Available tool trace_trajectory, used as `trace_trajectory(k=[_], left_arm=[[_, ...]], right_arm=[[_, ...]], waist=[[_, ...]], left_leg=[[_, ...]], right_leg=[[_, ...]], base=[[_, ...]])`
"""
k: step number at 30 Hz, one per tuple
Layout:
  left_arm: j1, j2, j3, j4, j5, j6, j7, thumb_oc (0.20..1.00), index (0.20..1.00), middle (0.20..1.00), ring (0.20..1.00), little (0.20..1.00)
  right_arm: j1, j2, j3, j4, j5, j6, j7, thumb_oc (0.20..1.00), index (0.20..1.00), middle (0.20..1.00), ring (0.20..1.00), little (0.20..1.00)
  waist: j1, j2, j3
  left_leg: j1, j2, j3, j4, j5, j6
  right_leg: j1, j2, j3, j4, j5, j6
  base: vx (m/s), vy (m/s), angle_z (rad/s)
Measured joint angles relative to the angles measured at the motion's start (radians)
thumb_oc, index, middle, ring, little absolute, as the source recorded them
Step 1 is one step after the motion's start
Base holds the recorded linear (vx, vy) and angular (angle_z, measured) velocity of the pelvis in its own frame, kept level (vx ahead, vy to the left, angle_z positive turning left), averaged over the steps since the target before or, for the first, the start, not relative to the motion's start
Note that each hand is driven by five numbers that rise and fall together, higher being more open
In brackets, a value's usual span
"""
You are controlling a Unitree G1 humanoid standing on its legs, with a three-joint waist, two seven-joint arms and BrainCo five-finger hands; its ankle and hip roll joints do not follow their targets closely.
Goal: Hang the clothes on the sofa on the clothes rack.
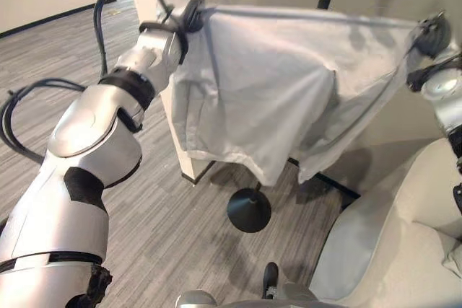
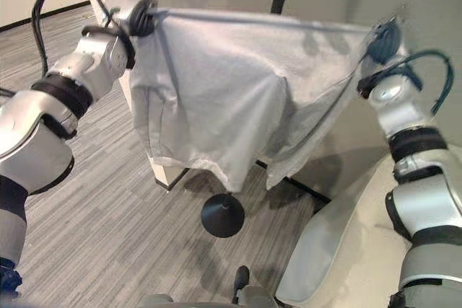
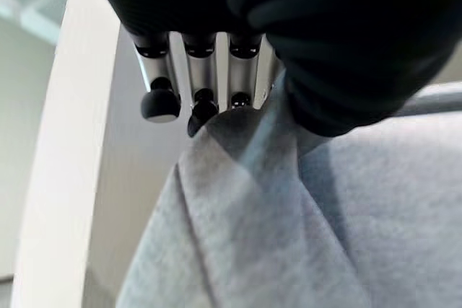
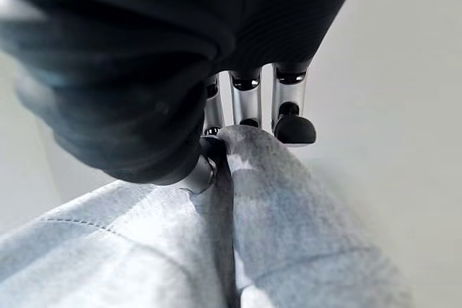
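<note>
Grey striped floor [image 1: 180, 229] runs under the scene, with pale walls behind and a white pillar [image 1: 184, 142] standing partly hidden behind the cloth. A light grey garment [image 1: 289, 91] is held up in the air, stretched wide between the two hands so its top edge runs nearly straight from one to the other, while the rest hangs down in loose folds above the floor. The left hand [image 1: 184, 9] is raised high and grips the garment's upper corner; in the left wrist view its fingers [image 3: 202, 77] are curled down onto a bunched fold of the cloth. The right hand [image 2: 382, 41] is lifted to about the same height at the other corner, and in the right wrist view its fingers [image 4: 245, 102] and thumb pinch a gathered ridge of the fabric. Behind the garment stands the clothes rack [image 1: 249, 207], its round black base on the floor below the hanging hem and a dark curved arm rising above the top edge. At the lower right lies the cream sofa [image 1: 404, 236], well below the garment
</note>
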Motion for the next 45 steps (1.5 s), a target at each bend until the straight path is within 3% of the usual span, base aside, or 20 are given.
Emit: trace_trajectory(k=[4,9,11,12,13,14,15,17,19,23,24,25,27,28,33,39,42,45], left_arm=[[0.105,0.02,0.065,-0.052,0.029,-0.003,-0.011,0.2,0.2,0.2,0.2,0.2],[0.158,0.024,0.078,-0.087,0.064,-0.007,-0.028,0.2,0.2,0.2,0.2,0.2],[0.202,0.048,0.135,-0.161,0.065,-0.008,-0.032,0.2,0.2,0.2,0.2,0.2],[0.204,0.052,0.141,-0.172,0.065,-0.008,-0.032,0.253,0.253,0.253,0.253,0.253],[0.209,0.057,0.153,-0.18,0.065,-0.008,-0.032,1.0,1.0,1.0,1.0,1.0],[0.244,0.069,0.225,-0.241,0.064,-0.003,-0.035,1.0,1.0,1.0,1.0,1.0],[0.299,0.082,0.311,-0.304,0.063,-0.003,-0.033,1.0,1.0,1.0,1.0,1.0],[0.331,0.094,0.326,-0.336,0.062,0.004,-0.033,1.0,1.0,1.0,1.0,1.0],[0.458,0.113,0.465,-0.436,0.061,0.012,-0.039,1.0,1.0,1.0,1.0,1.0],[0.648,0.112,0.659,-0.53,0.046,0.024,-0.048,1.0,1.0,1.0,1.0,1.0],[0.712,0.102,0.738,-0.567,0.029,0.034,-0.05,1.0,1.0,1.0,1.0,1.0],[0.86,0.03,0.924,-0.643,0.007,0.036,-0.048,1.0,1.0,1.0,1.0,1.0],[1.169,-0.061,1.12,-0.804,-0.039,0.045,-0.056,1.0,1.0,1.0,1.0,1.0],[1.24,-0.098,1.19,-0.831,-0.049,0.047,-0.067,1.0,1.0,1.0,1.0,1.0],[1.556,-0.088,1.279,-0.868,-0.108,0.053,-0.136,1.0,1.0,1.0,1.0,1.0],[1.844,-0.127,1.413,-0.778,-0.151,0.044,-0.196,1.0,1.0,1.0,1.0,1.0],[1.829,-0.162,1.412,-0.519,-0.142,0.038,-0.196,1.0,1.0,1.0,1.0,1.0],[1.834,-0.253,1.38,-0.423,-0.143,0.042,-0.21,1.0,1.0,1.0,1.0,1.0]], right_arm=[[0.168,0.017,-0.087,-0.093,-0.035,-0.017,0.004,0.2,0.2,0.2,0.2,0.2],[0.241,0.037,-0.112,-0.126,-0.04,-0.016,0.024,0.2,0.2,0.2,0.2,0.2],[0.321,0.051,-0.193,-0.195,-0.041,-0.018,0.033,0.2,0.2,0.2,0.2,0.2],[0.325,0.052,-0.193,-0.198,-0.042,-0.017,0.036,0.2,0.2,0.2,0.2,0.2],[0.33,0.053,-0.193,-0.204,-0.044,-0.017,0.037,0.231,0.231,0.231,0.231,0.231],[0.356,0.072,-0.23,-0.222,-0.05,-0.018,0.041,0.586,0.586,0.586,0.586,0.586],[0.384,0.094,-0.269,-0.237,-0.053,-0.018,0.041,1.0,1.0,1.0,1.0,1.0],[0.433,0.102,-0.293,-0.243,-0.059,-0.01,0.044,1.0,1.0,1.0,1.0,1.0],[0.535,0.164,-0.395,-0.307,-0.059,-0.01,0.046,1.0,1.0,1.0,1.0,1.0],[0.663,0.213,-0.46,-0.36,-0.059,0.007,0.066,1.0,1.0,1.0,1.0,1.0],[0.681,0.229,-0.478,-0.381,-0.061,0.011,0.072,1.0,1.0,1.0,1.0,1.0],[0.742,0.265,-0.537,-0.427,-0.072,0.008,0.078,1.0,1.0,1.0,1.0,1.0],[0.927,0.286,-0.626,-0.512,-0.099,0.008,0.085,1.0,1.0,1.0,1.0,1.0],[0.957,0.297,-0.654,-0.511,-0.099,0.014,0.086,1.0,1.0,1.0,1.0,1.0],[1.124,0.357,-0.787,-0.449,-0.116,0.011,0.108,1.0,1.0,1.0,1.0,1.0],[1.322,0.459,-0.981,-0.371,-0.094,0.01,0.141,1.0,1.0,1.0,1.0,1.0],[1.35,0.482,-1.011,-0.238,-0.075,0.007,0.148,1.0,1.0,1.0,1.0,1.0],[1.361,0.527,-1.005,-0.13,-0.037,0.027,0.17,1.0,1.0,1.0,1.0,1.0]], waist=[[-0.005,0.005,0.011],[-0.017,0.011,0.018],[-0.022,0.013,0.019],[-0.021,0.013,0.019],[-0.022,0.013,0.019],[-0.02,0.014,0.018],[-0.022,0.015,0.018],[-0.02,0.016,0.017],[-0.02,0.02,0.015],[-0.02,0.021,0.013],[-0.02,0.024,0.009],[-0.023,0.038,-0.013],[-0.021,0.067,-0.058],[-0.021,0.068,-0.062],[-0.008,0.056,-0.128],[0.006,0.072,-0.202],[0.005,0.077,-0.213],[0.005,0.067,-0.234]], left_leg=[[0.001,0.0,0.0,-0.005,0.0,0.0],[0.003,0.0,0.001,-0.007,0.001,0.0],[0.009,0.001,0.001,-0.027,0.007,-0.004],[0.011,0.0,0.002,-0.031,0.007,-0.003],[0.013,0.0,0.001,-0.034,0.009,-0.002],[0.019,0.001,0.001,-0.04,0.012,-0.005],[0.027,0.001,0.003,-0.042,0.013,-0.007],[0.029,0.001,0.002,-0.051,0.014,-0.007],[0.045,0.001,0.006,-0.062,0.02,-0.007],[0.06,-0.001,0.016,-0.078,0.024,-0.005],[0.06,-0.002,0.019,-0.082,0.026,-0.007],[0.066,-0.001,0.025,-0.095,0.026,-0.007],[0.088,0.001,0.03,-0.129,0.032,-0.007],[0.099,-0.002,0.032,-0.14,0.035,-0.006],[0.093,-0.005,0.031,-0.164,0.04,-0.006],[0.059,-0.001,0.026,-0.168,0.039,-0.005],[0.051,-0.005,0.026,-0.168,0.04,-0.005],[0.04,-0.004,0.025,-0.161,0.039,-0.005]], right_leg=[[-0.002,0.0,0.001,-0.001,0.0,-0.002],[0.0,0.002,0.001,-0.004,0.001,-0.003],[0.004,0.004,0.0,-0.01,0.001,-0.003],[0.006,0.004,0.0,-0.012,0.001,-0.003],[0.007,0.004,0.0,-0.013,0.001,-0.003],[0.011,0.006,-0.001,-0.015,0.0,-0.003],[0.018,0.009,-0.001,-0.021,0.001,-0.002],[0.02,0.009,-0.002,-0.022,0.001,-0.002],[0.027,0.012,0.0,-0.023,0.001,-0.003],[0.027,0.011,0.002,-0.023,0.0,-0.003],[0.027,0.012,0.003,-0.023,0.0,-0.004],[0.026,0.015,0.005,-0.025,-0.002,-0.006],[0.03,0.024,0.002,-0.03,-0.003,-0.006],[0.037,0.024,0.002,-0.035,-0.003,-0.006],[0.027,0.02,-0.003,-0.041,-0.038,0.005],[-0.008,0.021,-0.008,-0.047,-0.055,0.022],[-0.011,0.018,-0.007,-0.046,-0.052,0.025],[-0.024,0.017,-0.009,-0.046,-0.053,0.025]], base=[[0.0,0.0,0.0],[0.0,0.0,0.0],[0.0,0.0,0.0],[0.0,0.0,0.0],[0.0,0.0,0.0],[0.0,0.0,0.0],[0.0,0.0,0.0],[0.0,0.0,0.0],[0.0,0.0,0.0],[0.01,0.0,-0.04],[0.04,0.006,-0.13],[0.04,0.017,-0.11],[0.04,0.02,-0.04],[0.0,0.0,0.0],[0.0,0.0,0.0],[-0.01,0.013,0.04],[0.0,0.0,0.0],[-0.01,0.004,0.0]])
